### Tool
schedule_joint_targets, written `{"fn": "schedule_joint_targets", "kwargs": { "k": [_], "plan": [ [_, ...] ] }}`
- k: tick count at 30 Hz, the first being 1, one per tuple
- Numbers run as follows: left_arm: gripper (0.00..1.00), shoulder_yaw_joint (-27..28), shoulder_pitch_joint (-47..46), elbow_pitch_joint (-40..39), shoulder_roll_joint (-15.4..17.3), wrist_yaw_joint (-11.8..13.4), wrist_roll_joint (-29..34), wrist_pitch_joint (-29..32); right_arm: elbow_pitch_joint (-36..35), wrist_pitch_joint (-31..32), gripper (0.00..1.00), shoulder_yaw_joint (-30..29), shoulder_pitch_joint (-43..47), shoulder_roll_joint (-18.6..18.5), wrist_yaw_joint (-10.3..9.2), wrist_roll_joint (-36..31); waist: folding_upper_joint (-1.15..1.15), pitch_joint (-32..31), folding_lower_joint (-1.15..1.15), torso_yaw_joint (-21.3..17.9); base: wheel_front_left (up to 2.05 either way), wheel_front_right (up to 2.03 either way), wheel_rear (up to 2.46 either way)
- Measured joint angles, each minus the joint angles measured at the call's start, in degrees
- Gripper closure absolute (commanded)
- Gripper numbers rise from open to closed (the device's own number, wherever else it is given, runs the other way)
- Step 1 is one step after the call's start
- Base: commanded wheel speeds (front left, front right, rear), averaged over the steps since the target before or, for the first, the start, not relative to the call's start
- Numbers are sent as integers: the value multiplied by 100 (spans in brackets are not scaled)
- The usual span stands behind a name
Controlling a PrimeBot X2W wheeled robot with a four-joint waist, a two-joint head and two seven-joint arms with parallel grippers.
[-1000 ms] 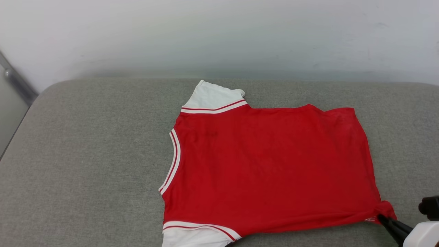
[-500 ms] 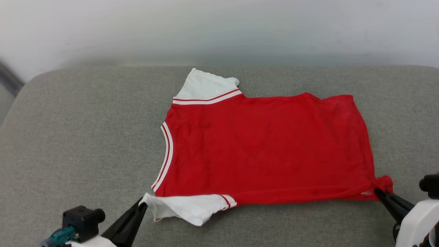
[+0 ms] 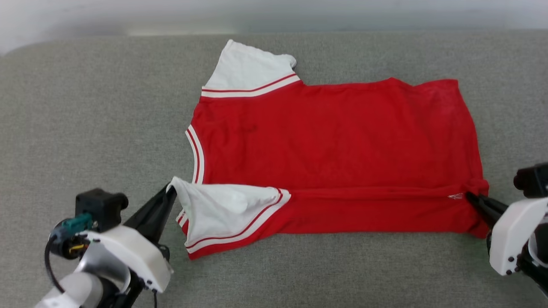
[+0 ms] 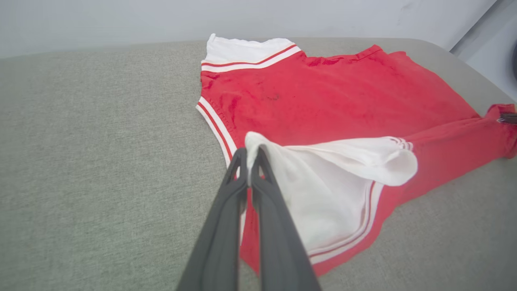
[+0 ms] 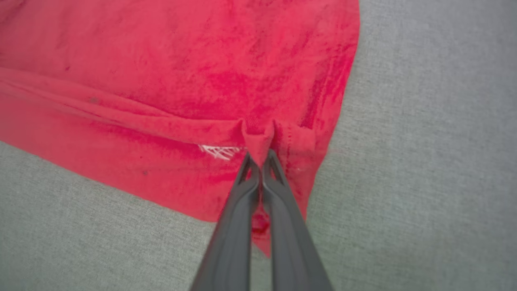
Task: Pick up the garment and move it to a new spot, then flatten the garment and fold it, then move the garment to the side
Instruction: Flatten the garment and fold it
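Garment (image 3: 334, 141) lies flat on grey cushion (image 3: 85, 107), near edge folded over. Left gripper (image 3: 170, 190) pinches white sleeve (image 3: 222, 209); right gripper (image 3: 469, 196) pinches hem corner. Left wrist: fingers clamped on sleeve tip; faint dark mark (image 4: 274, 97) on red cloth, unreadable. Right wrist: fingers clamped on red fold beside small white stitching (image 5: 220, 151), illegible.

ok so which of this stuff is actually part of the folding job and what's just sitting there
Part of the job:
- garment, red with white sleeves
- left gripper, shut on the garment at a sleeve tip
- right gripper, shut on the garment at a hem corner

Just there:
- grey padded surface under the garment
- pale wall behind it
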Motion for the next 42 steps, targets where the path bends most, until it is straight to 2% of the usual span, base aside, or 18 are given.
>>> {"fn": "schedule_joint_targets", "kwargs": {
  "k": [8,16,17,18,19,24,30,36,42],
  "plan": [
    [100,-221,-787,1001,-305,-237,149,116,580,240,100,339,-643,31,0,-99,0,320,0,26,0,0,0],
    [100,-421,-1249,1807,-677,-441,254,1,939,237,100,463,-890,66,0,-166,0,396,0,54,0,0,0],
    [75,-442,-1276,1886,-724,-457,258,-30,982,238,100,455,-902,83,1,-166,0,386,0,53,0,0,0],
    [0,-457,-1310,1984,-759,-456,296,-79,1005,230,54,461,-913,99,1,-189,0,368,0,51,0,0,0],
    [0,-459,-1340,2073,-795,-452,305,-116,1032,194,0,466,-922,118,1,-230,0,343,0,47,0,0,0],
    [0,-408,-1340,2397,-980,-427,238,-407,1095,116,0,525,-914,225,0,-314,0,131,0,16,0,0,0],
    [0,-288,-1024,2452,-1028,-333,47,-577,960,78,0,520,-796,250,0,-600,0,-236,-1,-16,0,0,0],
    [0,-148,-375,1860,-957,69,-115,-567,531,381,0,210,-357,348,0,-975,0,-624,-1,-21,0,0,0],
    [0,-192,322,1070,-750,490,-189,-280,-142,1079,0,-499,299,725,-1,-1341,0,-793,-2,8,0,0,0]
  ]
}}
